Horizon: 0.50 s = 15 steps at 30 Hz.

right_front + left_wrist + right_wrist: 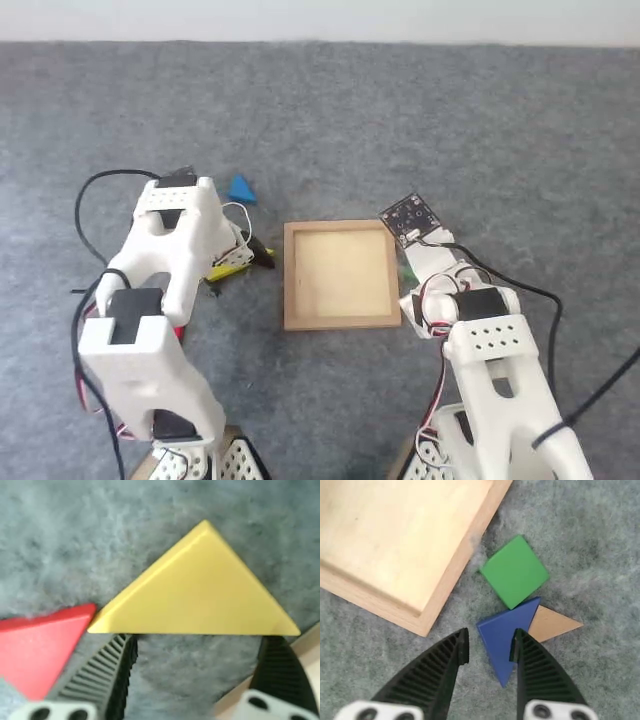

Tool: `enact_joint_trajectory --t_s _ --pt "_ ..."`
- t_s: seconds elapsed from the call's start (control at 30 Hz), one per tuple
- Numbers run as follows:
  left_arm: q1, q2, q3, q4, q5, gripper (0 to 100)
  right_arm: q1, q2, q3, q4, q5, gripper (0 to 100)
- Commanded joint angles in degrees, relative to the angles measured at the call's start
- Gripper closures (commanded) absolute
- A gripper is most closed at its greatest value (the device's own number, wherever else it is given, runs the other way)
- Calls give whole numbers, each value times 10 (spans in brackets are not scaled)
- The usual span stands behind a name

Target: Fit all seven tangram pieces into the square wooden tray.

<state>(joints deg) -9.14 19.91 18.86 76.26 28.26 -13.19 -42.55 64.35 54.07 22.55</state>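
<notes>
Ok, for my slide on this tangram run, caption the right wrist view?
Open right gripper over a blue triangle, beside a green square, tan triangle and the wooden tray.

grey felt tabletop (pixel 400 120), pale wall (pixel 320 20) behind

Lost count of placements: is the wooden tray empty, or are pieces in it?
Empty: the tray shows bare wood inside; the green square and yellow triangle lie on the carpet.

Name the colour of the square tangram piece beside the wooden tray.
Green square tangram piece; best in right wrist view.
</notes>
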Motion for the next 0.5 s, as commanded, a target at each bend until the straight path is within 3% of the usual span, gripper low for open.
enact_joint_trajectory --t_s 0.0,0.13,0.23,0.47 --pt "-21 -33 -47 -41 -59 632 -3 -1 -6 -7 -5 843" --pt "-27 -18 -81 -70 -97 632 -3 -1 -6 -7 -5 843" --pt "-32 12 -103 -81 -50 632 -3 -1 -6 -7 -5 843" --pt "-32 30 -190 -35 -74 632 -3 -1 -6 -6 -5 843"
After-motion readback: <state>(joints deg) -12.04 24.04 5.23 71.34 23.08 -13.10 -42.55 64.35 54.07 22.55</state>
